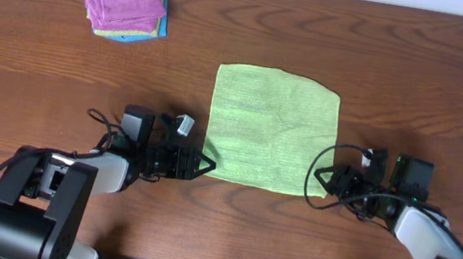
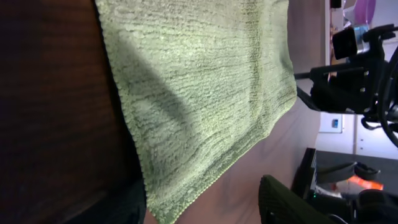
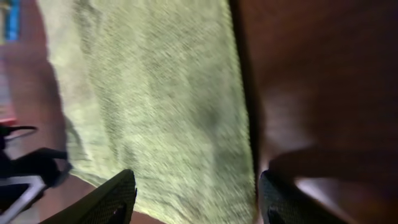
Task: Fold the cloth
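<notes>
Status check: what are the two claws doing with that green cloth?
Left gripper open at near corner. Right gripper open at other near corner. Cloth flat, unfolded. Nothing blocking.

Overhead looks straight down on the table (image 1: 409, 46); the 2 wrist views sit low and close, sharing the cloth (image 2: 199, 93).

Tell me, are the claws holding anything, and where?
Nothing yet. The cloth lies flat; the left claw and right claw sit open at its two near corners.
</notes>
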Tool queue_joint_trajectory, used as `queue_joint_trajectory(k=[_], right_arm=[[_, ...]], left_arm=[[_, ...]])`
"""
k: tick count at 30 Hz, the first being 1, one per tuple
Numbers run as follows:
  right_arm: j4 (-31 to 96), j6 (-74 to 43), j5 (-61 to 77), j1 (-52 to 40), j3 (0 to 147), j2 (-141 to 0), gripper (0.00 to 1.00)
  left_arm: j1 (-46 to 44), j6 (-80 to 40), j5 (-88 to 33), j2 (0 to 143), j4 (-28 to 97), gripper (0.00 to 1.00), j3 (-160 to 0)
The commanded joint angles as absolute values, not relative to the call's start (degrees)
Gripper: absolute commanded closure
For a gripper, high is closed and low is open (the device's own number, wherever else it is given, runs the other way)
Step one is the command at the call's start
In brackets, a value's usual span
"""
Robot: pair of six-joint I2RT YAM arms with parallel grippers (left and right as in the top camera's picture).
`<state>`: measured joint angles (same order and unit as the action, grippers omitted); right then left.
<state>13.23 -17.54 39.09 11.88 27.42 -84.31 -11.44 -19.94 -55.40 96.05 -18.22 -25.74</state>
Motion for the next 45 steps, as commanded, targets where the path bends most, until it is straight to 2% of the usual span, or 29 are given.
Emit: queue_joint_trajectory(k=[1, 7, 9, 17, 20, 32, 34, 36, 38, 40, 41, 42, 45], right_arm=[[13.4, -17.8, 34.0, 12.1, 24.6, -90.3, 0.35], [14.2, -17.7, 36.1, 12.1, 24.6, -93.1, 0.39], [15.2, -17.0, 35.4, 12.1, 24.6, -93.1, 0.43], [18.6, -18.8, 28.8, 12.1, 24.6, -93.1, 0.44], [19.8, -19.8, 27.7, 12.1, 24.6, -93.1, 0.44], [22.3, -21.9, 24.6, 12.1, 24.7, -93.1, 0.45], [22.3, -22.8, 24.1, 12.1, 24.7, -93.1, 0.47], [22.1, -23.3, 24.2, 12.1, 24.7, -93.1, 0.54], [22.0, -23.9, 24.2, 12.1, 24.7, -93.1, 0.7], [21.8, -24.4, 24.2, 12.1, 24.7, -93.1, 0.84], [21.6, -24.7, 24.2, 12.1, 24.7, -93.1, 0.92], [21.5, -24.9, 24.2, 12.1, 24.7, -93.1, 0.97], [21.0, -25.3, 24.2, 12.1, 24.7, -93.1, 0.98]], left_arm=[[-11.5, -21.3, -50.9, 98.4, -16.4, 0.42, -23.7], [-11.5, -21.9, -50.8, 98.4, -16.8, 0.41, -23.7], [-11.5, -21.9, -50.8, 98.4, -17.0, 0.41, -23.7], [-11.5, -22.8, -50.6, 98.4, -17.5, 0.41, -23.8], [-11.5, -22.8, -50.5, 98.4, -17.6, 0.46, -23.8], [-11.5, -23.2, -50.4, 98.4, -18.6, 0.46, -23.9], [-11.5, -23.2, -50.4, 98.4, -18.9, 0.51, -23.9], [-11.5, -23.2, -50.4, 98.4, -19.1, 0.54, -24.0], [-11.5, -23.2, -50.4, 98.4, -19.5, 0.61, -24.1], [-11.5, -23.3, -50.4, 98.4, -20.2, 0.75, -24.3], [-11.5, -23.4, -50.3, 98.4, -20.6, 0.87, -24.3], [-11.5, -23.4, -50.1, 98.4, -21.0, 0.94, -24.4], [-11.5, -23.4, -50.0, 98.4, -22.0, 0.94, -24.6]])
